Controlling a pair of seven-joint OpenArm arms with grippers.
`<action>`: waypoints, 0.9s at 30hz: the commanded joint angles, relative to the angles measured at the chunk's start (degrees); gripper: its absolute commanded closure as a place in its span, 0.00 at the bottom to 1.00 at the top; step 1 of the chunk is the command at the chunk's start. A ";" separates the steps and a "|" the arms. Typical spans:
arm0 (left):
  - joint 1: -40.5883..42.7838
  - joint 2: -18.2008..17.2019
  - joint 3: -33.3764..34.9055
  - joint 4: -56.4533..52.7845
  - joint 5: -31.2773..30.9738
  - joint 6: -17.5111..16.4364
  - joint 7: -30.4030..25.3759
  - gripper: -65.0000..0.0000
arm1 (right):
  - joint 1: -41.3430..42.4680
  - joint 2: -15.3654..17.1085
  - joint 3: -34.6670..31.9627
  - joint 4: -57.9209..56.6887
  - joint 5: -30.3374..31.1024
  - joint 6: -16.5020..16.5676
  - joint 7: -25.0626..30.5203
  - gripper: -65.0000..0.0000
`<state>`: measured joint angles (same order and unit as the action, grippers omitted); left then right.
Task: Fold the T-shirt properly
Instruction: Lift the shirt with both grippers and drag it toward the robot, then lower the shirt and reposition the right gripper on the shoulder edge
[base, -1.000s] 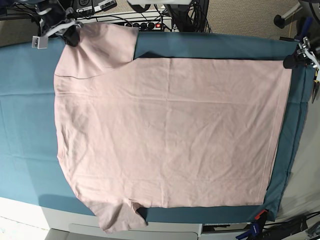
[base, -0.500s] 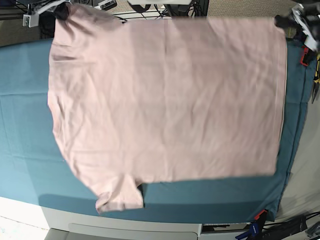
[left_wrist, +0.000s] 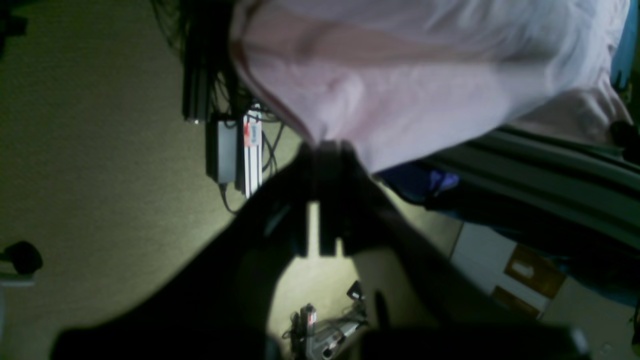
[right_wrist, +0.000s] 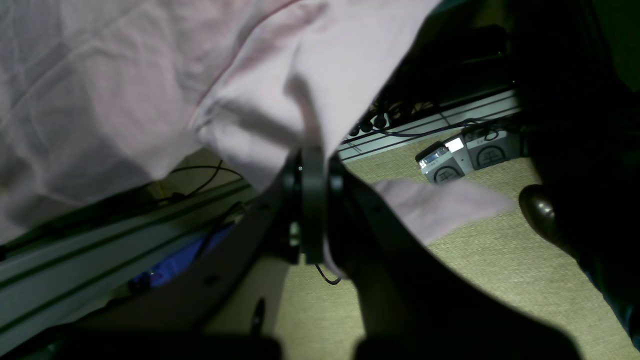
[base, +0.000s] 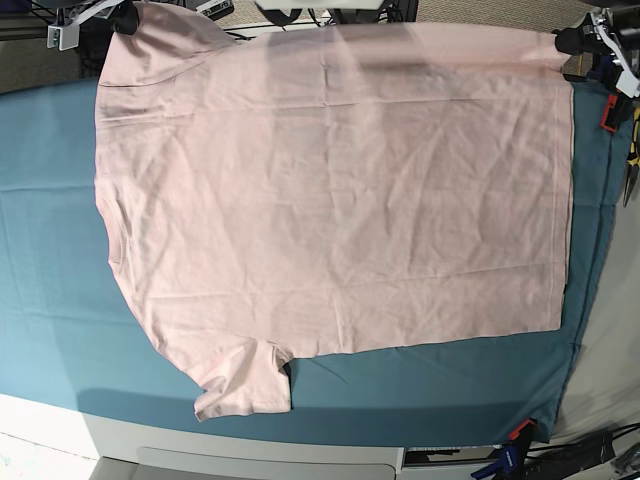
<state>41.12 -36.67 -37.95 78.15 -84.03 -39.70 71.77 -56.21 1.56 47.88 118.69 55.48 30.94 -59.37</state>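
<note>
Since a second ago the T-shirt (base: 330, 190) has been pulled toward the table's far side, its far edge now lifted past the teal tablecloth (base: 50, 280). The left gripper (left_wrist: 320, 150) is pinched tight on one far corner, the right gripper (right_wrist: 312, 160) on the other, apparently near a sleeve. The near sleeve lies flat.

Teal tablecloth (base: 50, 300), floor power strips (left_wrist: 245, 150)
</note>
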 joint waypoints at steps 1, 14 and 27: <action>0.61 -1.14 -0.61 0.63 -0.97 -0.30 -0.17 1.00 | -0.94 0.33 0.61 0.87 1.66 0.15 0.35 1.00; -2.91 -1.25 -0.59 8.46 -0.97 -0.30 -0.85 1.00 | 2.93 0.17 0.61 0.94 12.57 5.95 -1.27 1.00; -12.72 -1.44 -0.13 9.62 4.17 -0.30 -6.12 1.00 | 23.78 0.02 -1.64 0.59 -3.32 5.01 4.92 1.00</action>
<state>28.49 -36.84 -37.69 87.09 -78.61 -39.70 66.78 -32.18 0.93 45.98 118.54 50.78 35.73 -56.10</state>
